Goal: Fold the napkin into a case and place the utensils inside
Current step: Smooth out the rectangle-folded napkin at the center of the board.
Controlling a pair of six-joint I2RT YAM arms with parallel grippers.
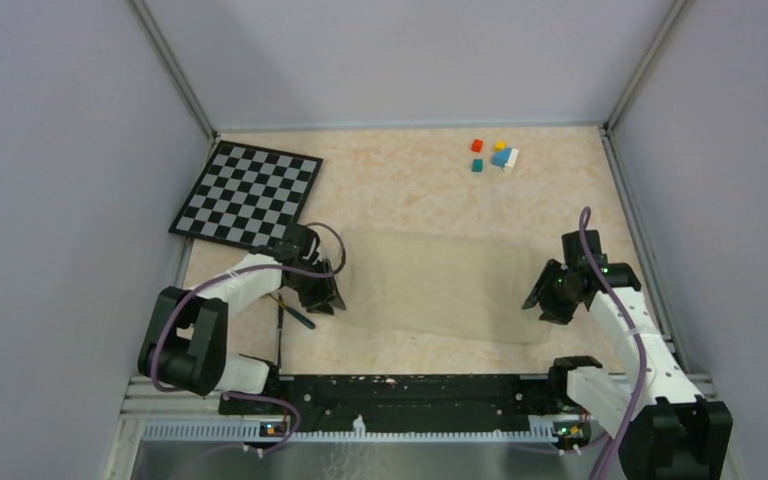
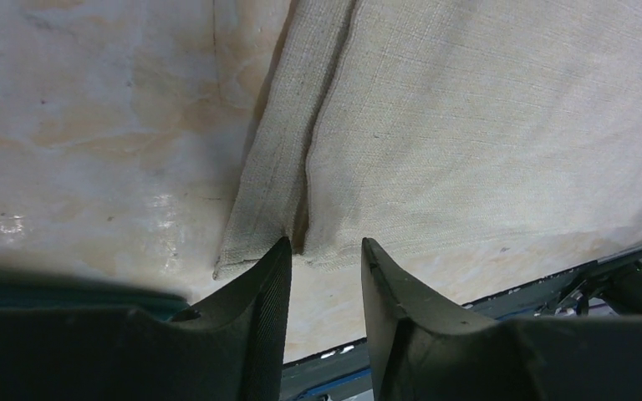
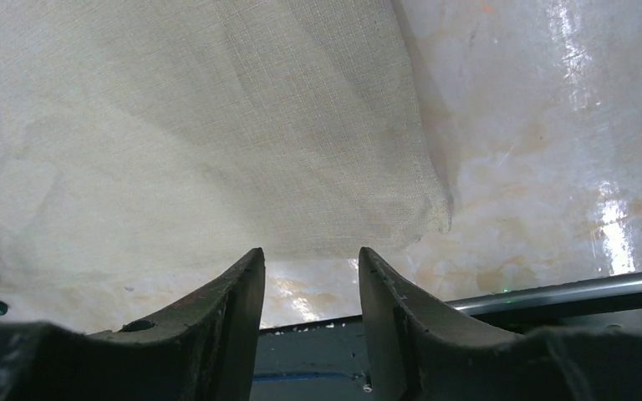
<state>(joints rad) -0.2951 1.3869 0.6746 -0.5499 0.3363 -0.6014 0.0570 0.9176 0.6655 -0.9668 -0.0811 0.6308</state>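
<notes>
**Beige cloth lies wide, utensils not yet in**

Beige-tan and plain, the napkin [image 1: 440, 285] lies flat across the middle of the table [image 1: 410, 180], a broad rectangle between the two arms. It is far from a narrow layered strip. Whether it is already doubled over once cannot be told from above. The left wrist view shows that it is, with the upper layer's edge just inside the lower one's.

The left gripper [image 1: 322, 295] sits low at the cloth's near-left corner. In its own camera the jaws stand apart, with the corner of the cloth just beyond the tips and nothing pinched between them. The right gripper [image 1: 552, 292] mirrors it at the near-right corner. Its jaws are also parted, and the cloth's edge lies just ahead of the tips, ungripped.

The utensils [image 1: 295, 315] lie on the bare tabletop just left of the napkin, beside the left arm, one showing a teal handle. None rests on or in the cloth. The checkerboard [image 1: 248, 195] and the coloured cubes [image 1: 495, 155] sit well apart at the far side.

By my reading, the task is early. The arms look posed to take both near corners for the next fold, so the rest of the folding into a case remains. Loading the utensils also remains.
</notes>
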